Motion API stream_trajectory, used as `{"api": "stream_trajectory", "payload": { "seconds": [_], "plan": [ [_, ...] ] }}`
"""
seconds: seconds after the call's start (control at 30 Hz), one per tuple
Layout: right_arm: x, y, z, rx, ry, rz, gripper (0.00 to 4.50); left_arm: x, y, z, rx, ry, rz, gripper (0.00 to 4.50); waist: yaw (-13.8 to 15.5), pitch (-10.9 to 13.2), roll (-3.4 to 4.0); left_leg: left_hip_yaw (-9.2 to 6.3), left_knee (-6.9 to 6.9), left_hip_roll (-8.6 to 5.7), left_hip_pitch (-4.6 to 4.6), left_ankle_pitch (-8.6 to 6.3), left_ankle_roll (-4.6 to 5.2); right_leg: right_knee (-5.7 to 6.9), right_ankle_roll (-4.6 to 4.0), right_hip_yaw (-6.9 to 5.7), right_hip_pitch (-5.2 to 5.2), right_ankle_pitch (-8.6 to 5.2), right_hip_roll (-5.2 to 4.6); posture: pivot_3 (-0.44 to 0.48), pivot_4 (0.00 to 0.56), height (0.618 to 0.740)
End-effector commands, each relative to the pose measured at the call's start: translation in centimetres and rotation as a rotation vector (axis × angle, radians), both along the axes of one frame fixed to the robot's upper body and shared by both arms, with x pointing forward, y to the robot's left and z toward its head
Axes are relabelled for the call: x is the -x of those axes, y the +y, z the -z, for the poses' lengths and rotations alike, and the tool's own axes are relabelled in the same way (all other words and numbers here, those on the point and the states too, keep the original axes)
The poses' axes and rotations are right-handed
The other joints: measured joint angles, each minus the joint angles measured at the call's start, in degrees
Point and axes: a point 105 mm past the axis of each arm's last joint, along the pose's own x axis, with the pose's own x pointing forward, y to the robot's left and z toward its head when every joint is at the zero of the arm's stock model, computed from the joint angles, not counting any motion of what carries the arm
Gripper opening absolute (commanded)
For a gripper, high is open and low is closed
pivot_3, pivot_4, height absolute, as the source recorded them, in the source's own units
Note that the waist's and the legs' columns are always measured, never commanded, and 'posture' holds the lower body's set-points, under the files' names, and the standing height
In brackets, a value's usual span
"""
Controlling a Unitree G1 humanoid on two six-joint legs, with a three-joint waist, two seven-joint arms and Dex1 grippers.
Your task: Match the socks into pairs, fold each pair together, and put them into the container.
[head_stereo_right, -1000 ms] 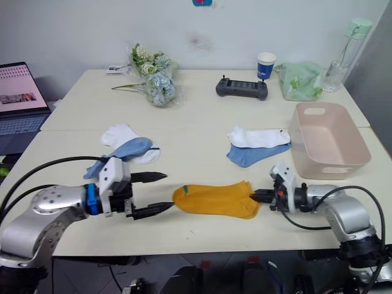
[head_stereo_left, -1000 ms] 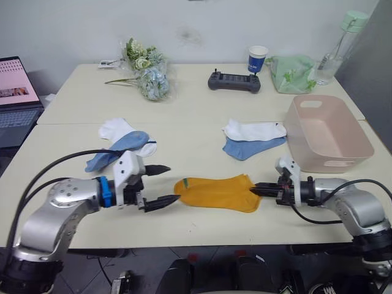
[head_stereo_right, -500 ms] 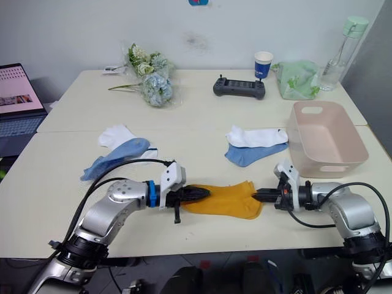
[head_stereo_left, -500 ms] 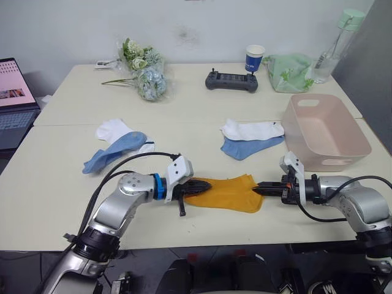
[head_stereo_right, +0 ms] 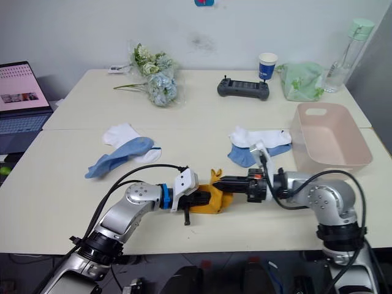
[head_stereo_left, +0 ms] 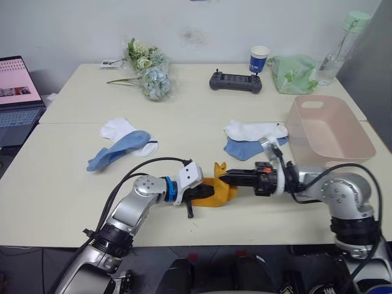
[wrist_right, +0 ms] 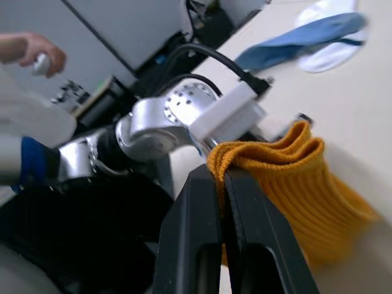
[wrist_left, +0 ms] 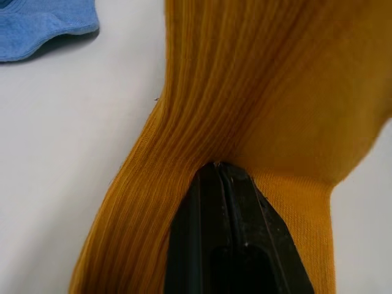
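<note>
A mustard-orange sock (head_stereo_left: 225, 191) lies bunched and folded near the table's front edge. My left gripper (head_stereo_left: 207, 191) is shut and presses down on its middle; in the left wrist view the black fingertips (wrist_left: 215, 177) press on the ribbed fabric (wrist_left: 257, 92). My right gripper (head_stereo_left: 222, 178) is shut on the sock's right end (wrist_right: 263, 153) and holds it raised over the bunch, close to the left gripper. A white sock (head_stereo_left: 116, 128) and a light blue sock (head_stereo_left: 116, 151) lie at the left. Another white sock (head_stereo_left: 251, 129) overlaps a light blue one (head_stereo_left: 242, 149) at the right. The pink container (head_stereo_left: 343, 153) stands empty at the right.
At the back of the table are a flower bunch (head_stereo_left: 147, 76), a black controller (head_stereo_left: 235, 81), a paper cup (head_stereo_left: 258, 59), a green bag (head_stereo_left: 294, 72) and a bottle (head_stereo_left: 337, 43). A laptop (head_stereo_left: 15, 92) sits at far left. A person's hand (wrist_right: 40, 52) shows beyond the table.
My left gripper moved in, shut, and pressed down on the sock's middle. My right gripper carried the right end leftward, folding the flat sock into a bunch.
</note>
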Motion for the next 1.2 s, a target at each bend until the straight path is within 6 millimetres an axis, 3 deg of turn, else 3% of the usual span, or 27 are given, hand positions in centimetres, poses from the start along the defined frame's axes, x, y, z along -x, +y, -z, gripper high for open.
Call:
{"api": "stream_trajectory", "payload": {
  "seconds": [0.03,0.13,0.33,0.53,0.7,0.93,1.07,1.2],
  "plan": [
    [-0.3,1.2,0.1,-0.006,-0.039,-0.004,0.00,0.5,0.4,0.6,-0.018,0.040,-0.013,0.02,-0.2,0.0,0.00,0.02,0.00,-0.01,0.01,0.00,0.00,-0.01,0.01,0.03,0.00,0.01,0.00,0.000,0.150,0.740],
    [-0.9,1.8,1.1,-0.003,-0.035,0.018,0.00,0.7,1.4,-0.8,0.029,0.059,-0.064,0.02,-0.5,0.0,0.00,0.01,-0.02,0.04,0.04,0.00,0.00,0.04,0.01,0.05,-0.04,0.01,0.01,0.000,0.150,0.740],
    [-1.0,2.3,1.5,0.010,-0.055,0.008,0.00,2.8,5.5,-4.4,0.060,0.127,-0.128,0.02,-1.5,0.0,0.01,-0.05,-0.08,0.16,0.04,-0.01,0.02,0.19,0.01,0.11,-0.19,0.00,0.01,0.000,0.150,0.740],
    [-1.2,3.8,2.2,0.047,-0.081,-0.025,0.00,2.5,9.9,-7.9,0.034,0.071,-0.255,0.02,-1.6,0.0,0.03,-0.06,-0.07,0.14,0.07,-0.08,0.15,0.24,0.01,0.10,-0.18,0.00,0.03,0.000,0.150,0.740],
    [-1.6,4.3,1.8,0.042,-0.089,-0.042,1.52,2.8,11.4,-7.8,0.012,0.066,-0.300,0.00,-1.7,0.0,0.04,-0.04,-0.09,0.13,0.06,-0.02,0.03,0.18,0.01,0.12,-0.19,0.00,0.03,0.000,0.150,0.740],
    [-1.1,2.8,-0.6,0.006,-0.117,-0.047,4.08,2.7,9.5,-9.9,0.150,0.053,-0.279,0.00,-0.9,0.0,0.03,-0.04,-0.07,0.08,0.02,-0.05,0.09,0.13,0.01,0.10,-0.17,0.00,-0.09,0.000,0.150,0.740],
    [-1.7,1.4,0.0,0.096,-0.201,0.030,4.08,3.3,8.0,-9.6,0.128,0.060,-0.213,0.00,-0.9,0.0,0.03,-0.03,-0.09,0.09,0.02,-0.04,0.07,0.09,0.01,0.11,-0.17,0.00,-0.10,0.000,0.150,0.740],
    [-2.1,0.4,0.9,0.156,-0.233,0.087,3.06,3.3,7.5,-7.4,0.053,0.064,-0.197,0.00,-0.9,0.0,0.04,0.03,-0.11,0.10,0.04,-0.04,0.06,0.10,0.01,0.13,-0.17,0.00,-0.09,0.000,0.150,0.740]
  ]
}}
